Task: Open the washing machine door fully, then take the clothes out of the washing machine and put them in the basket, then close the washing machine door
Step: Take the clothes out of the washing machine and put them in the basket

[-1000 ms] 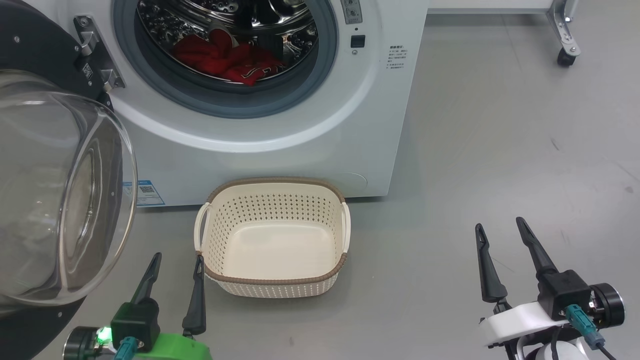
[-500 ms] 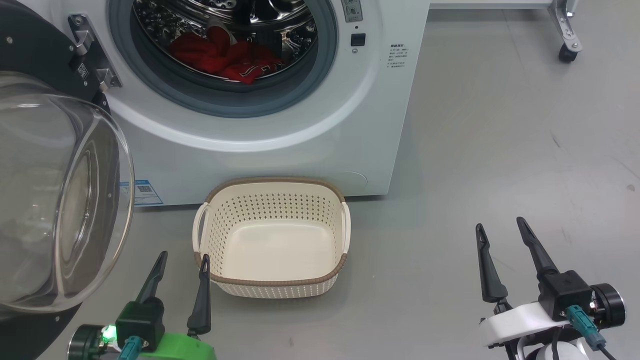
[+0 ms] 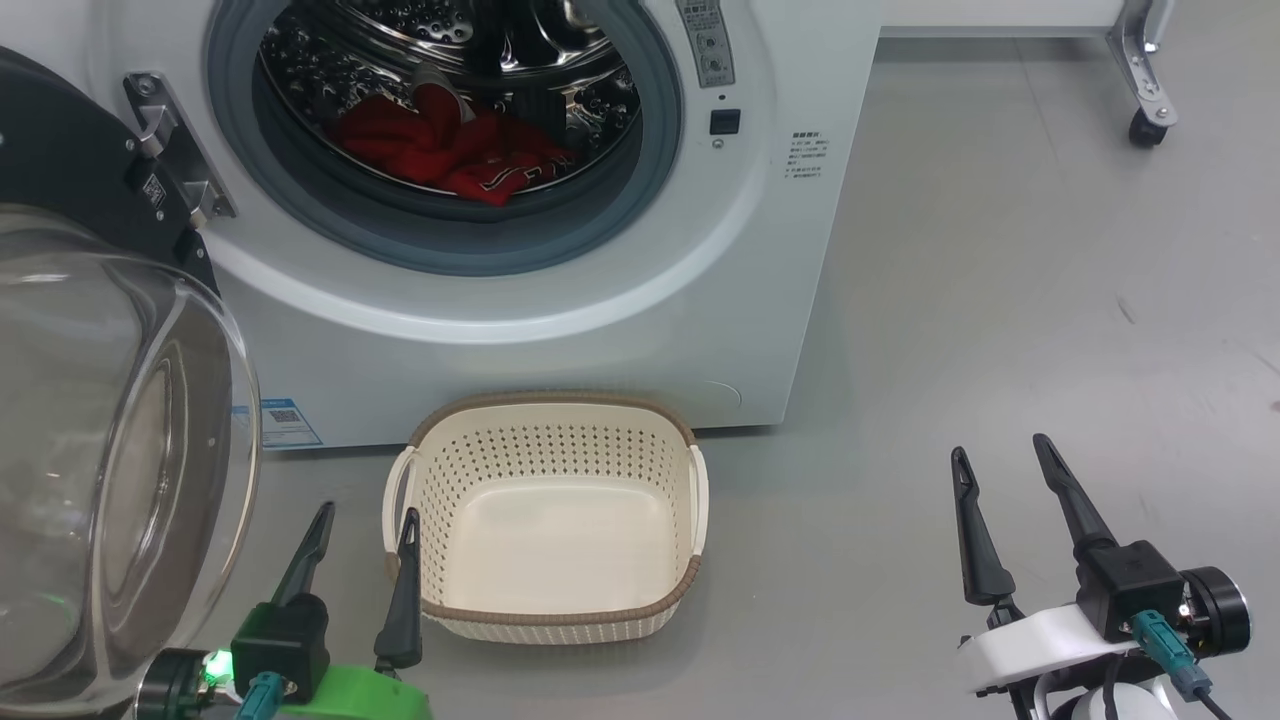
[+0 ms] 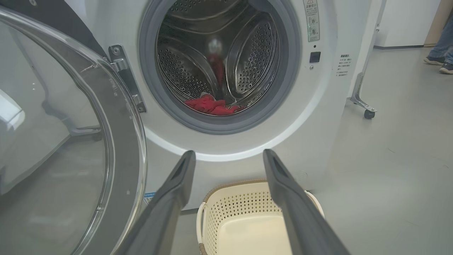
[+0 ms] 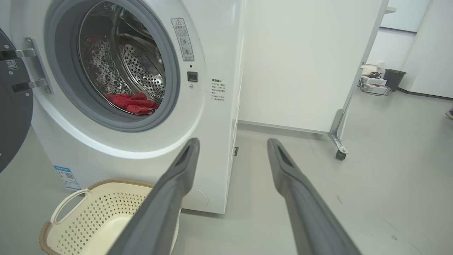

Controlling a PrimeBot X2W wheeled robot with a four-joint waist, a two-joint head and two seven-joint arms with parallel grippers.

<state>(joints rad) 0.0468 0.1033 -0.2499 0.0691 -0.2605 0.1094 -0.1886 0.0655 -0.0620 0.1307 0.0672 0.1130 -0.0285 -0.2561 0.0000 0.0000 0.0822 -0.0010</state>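
Red clothes (image 3: 450, 150) lie bunched low in the steel drum (image 3: 400, 45) of the washing machine (image 3: 560, 330), just behind the grey gasket (image 3: 440, 245). The washing machine door (image 3: 60, 150) stands swung wide to the robot's left on its hinge (image 3: 165, 150). It is clear of the opening, and its glass bowl bulges along the left edge of the head view.

The basket (image 3: 560, 402) sits on the grey floor (image 3: 1000, 300) just in front of the machine, below the opening, with its bare cream bottom showing.

The left gripper (image 3: 367, 513) hangs low at the lower left, its green-mounted wrist at the bottom edge and its two dark fingers pointing up toward the machine. The fingers are spread apart and grasp nothing. One fingertip lies just beside the basket's near left corner, though whether they touch I cannot tell. In the left wrist view these fingers point at the machine's lower front, with the basket's rim between them and the door's glass at their left.

The right gripper (image 3: 1000, 448) rests level at the lower right on its white wrist, over bare floor and well apart from the basket. Its fingers are likewise released and parted, with nothing between them. In the right wrist view they point past the machine's right front corner.
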